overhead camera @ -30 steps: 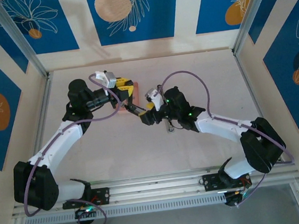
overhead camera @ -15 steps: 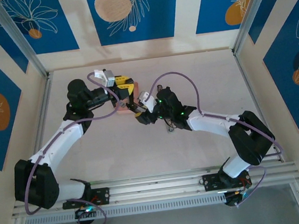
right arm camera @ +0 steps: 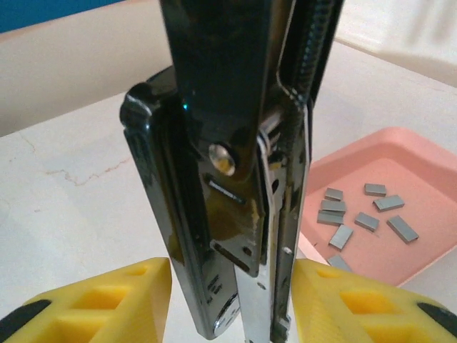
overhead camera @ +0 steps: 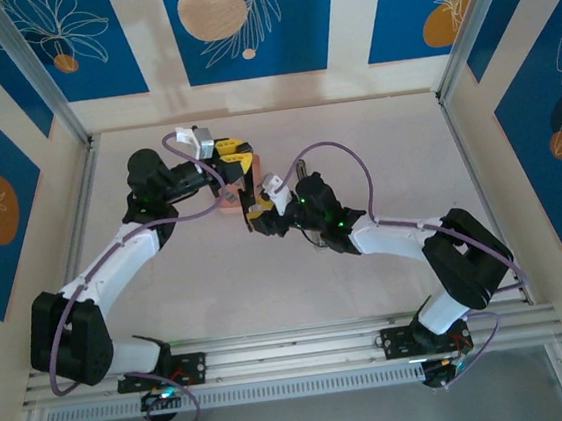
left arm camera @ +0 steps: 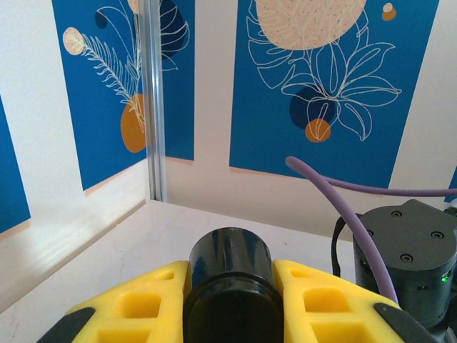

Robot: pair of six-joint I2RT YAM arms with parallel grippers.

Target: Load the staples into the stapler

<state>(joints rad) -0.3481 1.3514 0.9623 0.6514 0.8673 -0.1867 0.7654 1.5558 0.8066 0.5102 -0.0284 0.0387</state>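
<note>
The stapler [right arm camera: 228,157] stands with its long axis upright, crosswise to the way my right gripper [right arm camera: 230,271] points. Those jaws flank its lower end closely, though I cannot tell whether they press on it. The staples [right arm camera: 360,214] lie loose in the pink tray [right arm camera: 428,193] on the surface [right arm camera: 78,207] just beside it. My left gripper [overhead camera: 236,163], jaws pinching the stapler's rounded black end, meets the right by the tray, with the left arm stretched forward and the right reaching low across.
</note>
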